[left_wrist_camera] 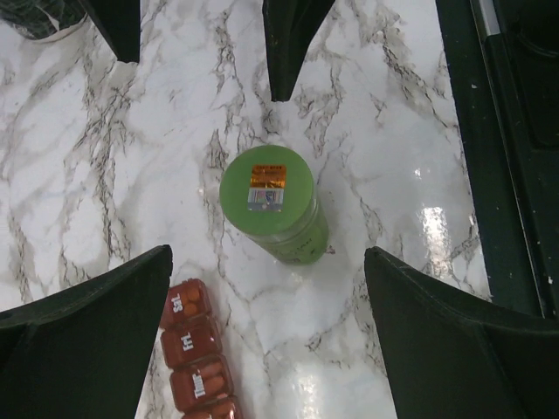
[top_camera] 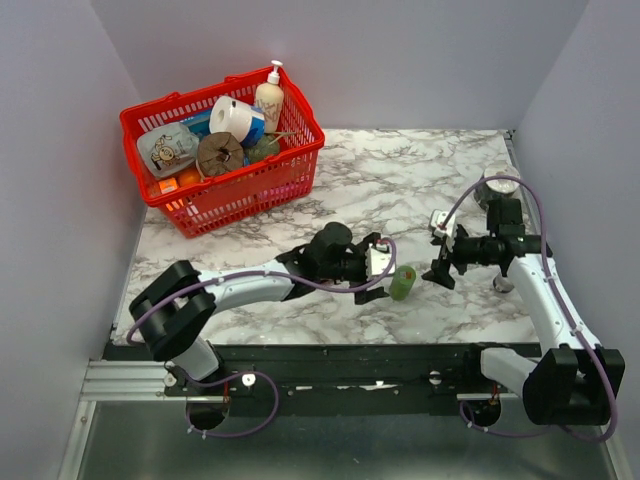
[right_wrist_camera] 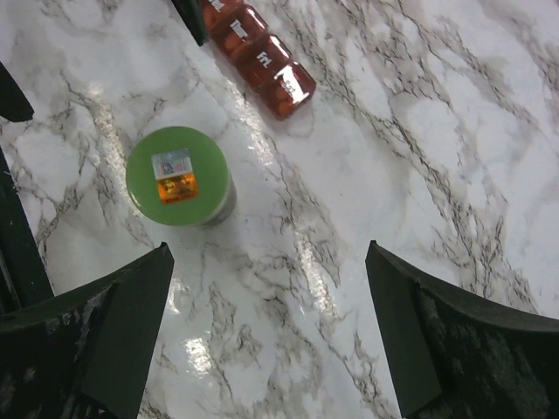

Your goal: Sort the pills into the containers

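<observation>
Between the wide-open left gripper (top_camera: 377, 268) and wide-open right gripper (top_camera: 440, 256) stands the green-lidded pill bottle (left_wrist_camera: 266, 194), the pill organizer (left_wrist_camera: 194, 358) at its seven o'clock in the left wrist view, probably best gripped squarely round the body, lid free.

Top external: high behind the near edge of the marble table (top_camera: 400, 170), looking down over all of it; left and right wrist: close, facing downward, both sharing the green-lidded jar (left_wrist_camera: 266, 189) and the red-brown pill strip (right_wrist_camera: 259, 59).

"Sat", "Fri", "Thur" on the containers (left_wrist_camera: 190, 345)
</observation>
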Controlling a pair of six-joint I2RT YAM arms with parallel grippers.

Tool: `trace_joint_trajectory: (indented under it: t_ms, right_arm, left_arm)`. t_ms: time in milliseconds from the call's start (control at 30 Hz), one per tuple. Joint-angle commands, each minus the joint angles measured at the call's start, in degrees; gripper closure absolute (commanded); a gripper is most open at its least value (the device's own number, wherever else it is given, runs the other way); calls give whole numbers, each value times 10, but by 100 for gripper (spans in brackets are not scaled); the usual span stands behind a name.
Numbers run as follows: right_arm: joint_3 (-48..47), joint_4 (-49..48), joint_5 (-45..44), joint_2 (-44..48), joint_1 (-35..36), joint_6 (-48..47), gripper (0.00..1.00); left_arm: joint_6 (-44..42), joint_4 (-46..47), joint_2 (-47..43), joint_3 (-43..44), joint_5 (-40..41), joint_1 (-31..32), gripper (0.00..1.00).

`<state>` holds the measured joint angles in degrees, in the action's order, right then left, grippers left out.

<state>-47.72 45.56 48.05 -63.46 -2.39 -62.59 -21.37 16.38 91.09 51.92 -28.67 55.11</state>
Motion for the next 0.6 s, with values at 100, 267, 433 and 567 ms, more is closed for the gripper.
trace_joint_trajectory:
  t_ms: [100,267,433,567]
  right_arm:
    - [-4,26,65,15,-54,-30,0]
    - [-8,37,82,10,-67,-38,0]
    - [-8,50,93,4,-68,-46,0]
    - [-9,57,96,1,-70,-52,0]
  left_arm:
    - [-66,-62,81,91,-61,7,1]
    - [-82,-97,118,129,-86,17,2]
    - [-88,-111,148,157,-69,24,5]
    - [-85,-113,160,169,-58,25,9]
